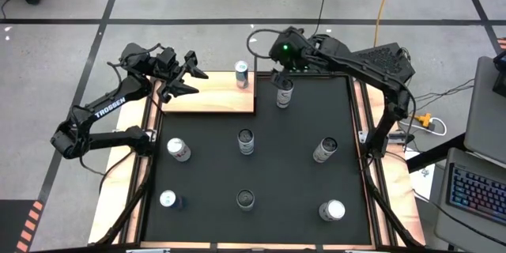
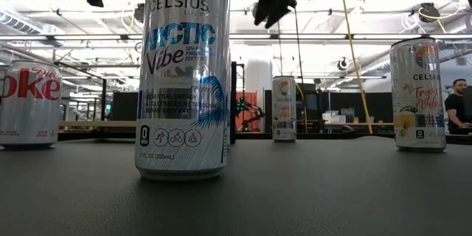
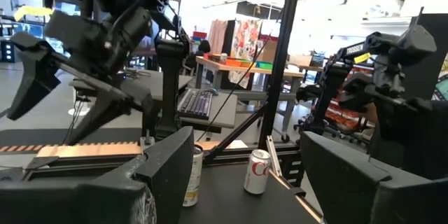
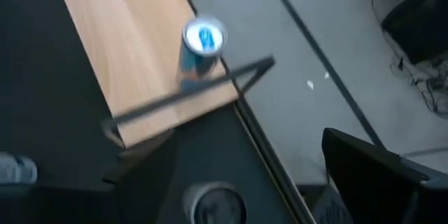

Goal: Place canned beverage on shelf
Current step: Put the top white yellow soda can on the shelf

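Observation:
The shelf is a light-wood board at the far left of the black mat. A slim blue-topped can stands upright on its base at the shelf's far right corner; the right wrist view shows this can with a black rod crossing in front. My right gripper hovers open, right of the shelf and above another can on the mat, touching nothing. My left gripper hangs open over the shelf's left part; the left wrist view shows nothing between its fingers.
Several more cans stand upright on the mat, among them one at the middle, one at right and one at left. Wooden strips edge the mat. A keyboard lies off the right side.

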`<state>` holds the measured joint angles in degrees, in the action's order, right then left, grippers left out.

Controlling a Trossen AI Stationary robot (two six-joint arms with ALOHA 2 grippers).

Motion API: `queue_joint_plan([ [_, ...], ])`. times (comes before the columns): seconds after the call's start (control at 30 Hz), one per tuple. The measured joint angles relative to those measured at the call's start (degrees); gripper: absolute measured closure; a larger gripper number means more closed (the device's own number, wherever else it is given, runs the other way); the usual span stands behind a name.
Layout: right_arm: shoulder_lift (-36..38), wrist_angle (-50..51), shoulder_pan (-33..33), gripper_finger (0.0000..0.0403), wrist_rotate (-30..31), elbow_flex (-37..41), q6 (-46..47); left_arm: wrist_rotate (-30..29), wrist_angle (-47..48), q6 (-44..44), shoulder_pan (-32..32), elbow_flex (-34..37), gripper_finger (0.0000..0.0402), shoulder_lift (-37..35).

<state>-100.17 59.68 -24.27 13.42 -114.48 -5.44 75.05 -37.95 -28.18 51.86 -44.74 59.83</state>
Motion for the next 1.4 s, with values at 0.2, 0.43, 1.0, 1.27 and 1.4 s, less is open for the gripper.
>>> queue_joint_plan([
  [0.2, -0.3, 7.7, -0.6, 0.0015, -0.2, 0.0, 2.2, 0.0, 0.0, 0.0, 0.0, 0.0, 0.0141, 0.0],
  [0.43, -0.3, 10.3, -0.6, 0.0006, -1.7, 0.0, 4.3, 0.0, 0.0, 0.0, 0.0, 0.0, 0.0141, 0.0],
  [1.0, -0.7, 11.0, -7.2, 0.0009, -12.1, 5.4, 12.3, 0.2, 0.0, 0.0, 0.0, 0.0, 0.0141, 0.0],
  [1.27, -0.7, 8.1, -8.1, 0.0009, -12.2, 10.1, 11.3, 0.2, 0.0, 0.0, 0.0, 0.0, 0.0141, 0.0],
  [1.4, -0.7, 5.5, -8.2, 0.0009, -14.6, 13.3, 10.7, 0.2, 0.0, 0.0, 0.0, 0.0, 0.0141, 0.0],
])
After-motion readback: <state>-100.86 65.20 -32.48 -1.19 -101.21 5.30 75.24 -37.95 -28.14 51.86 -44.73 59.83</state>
